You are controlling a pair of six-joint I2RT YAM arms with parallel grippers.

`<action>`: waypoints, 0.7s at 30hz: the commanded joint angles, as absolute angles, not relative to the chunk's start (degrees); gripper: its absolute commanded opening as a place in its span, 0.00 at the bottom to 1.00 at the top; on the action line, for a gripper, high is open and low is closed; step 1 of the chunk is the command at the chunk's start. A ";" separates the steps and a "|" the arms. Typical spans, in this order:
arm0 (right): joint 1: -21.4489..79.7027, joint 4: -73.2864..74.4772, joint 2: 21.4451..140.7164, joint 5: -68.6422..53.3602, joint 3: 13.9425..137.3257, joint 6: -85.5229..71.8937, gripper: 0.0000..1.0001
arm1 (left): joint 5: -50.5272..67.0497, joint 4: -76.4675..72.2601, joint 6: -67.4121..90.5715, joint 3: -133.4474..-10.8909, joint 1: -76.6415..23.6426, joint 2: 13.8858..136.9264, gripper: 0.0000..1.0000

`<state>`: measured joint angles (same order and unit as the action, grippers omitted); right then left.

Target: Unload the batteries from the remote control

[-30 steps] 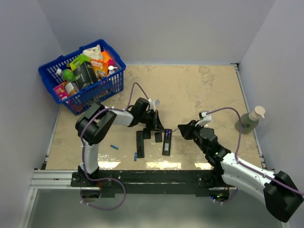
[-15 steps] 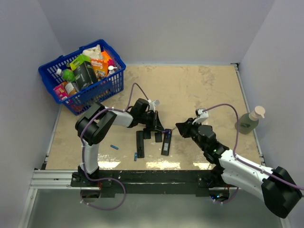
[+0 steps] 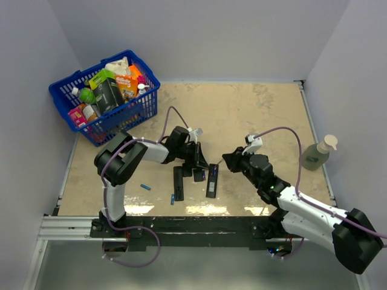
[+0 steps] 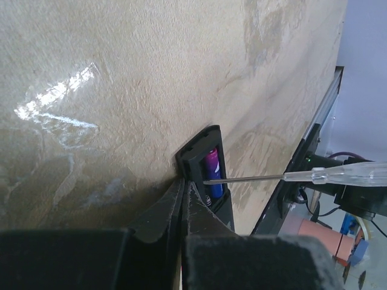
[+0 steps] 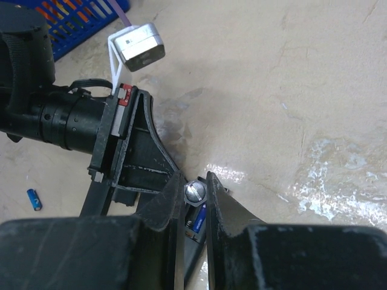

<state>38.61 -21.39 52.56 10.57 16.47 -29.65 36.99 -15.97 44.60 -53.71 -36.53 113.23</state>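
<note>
I see my left gripper (image 3: 203, 164) clenched with nothing between its fingers, its tips pressed against the far end of the open remote (image 3: 212, 181). The remote lies near the middle of the near edge of the bench (image 3: 254, 115). My right gripper (image 3: 226, 161) grasps a screwdriver (image 4: 284, 176). Its thin shaft reaches the purple battery (image 4: 212, 172) sitting in the remote's compartment. One loose battery (image 3: 146, 186) and a second loose battery (image 3: 172, 199) lie left of the remote, by the near edge. A blue basket (image 3: 66, 90) fills the far left corner.
</note>
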 commanded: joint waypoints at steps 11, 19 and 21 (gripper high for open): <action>39.02 -4.59 51.06 7.45 30.57 -24.08 0.00 | 30.32 -3.95 39.20 -60.82 -36.91 108.55 0.17; 38.94 5.18 50.98 10.98 33.49 -24.61 0.00 | 30.32 -5.45 39.90 -59.85 -36.83 108.28 0.22; 38.94 4.84 51.06 11.42 33.31 -24.17 0.00 | 30.85 -6.67 40.25 -59.59 -36.74 108.37 0.23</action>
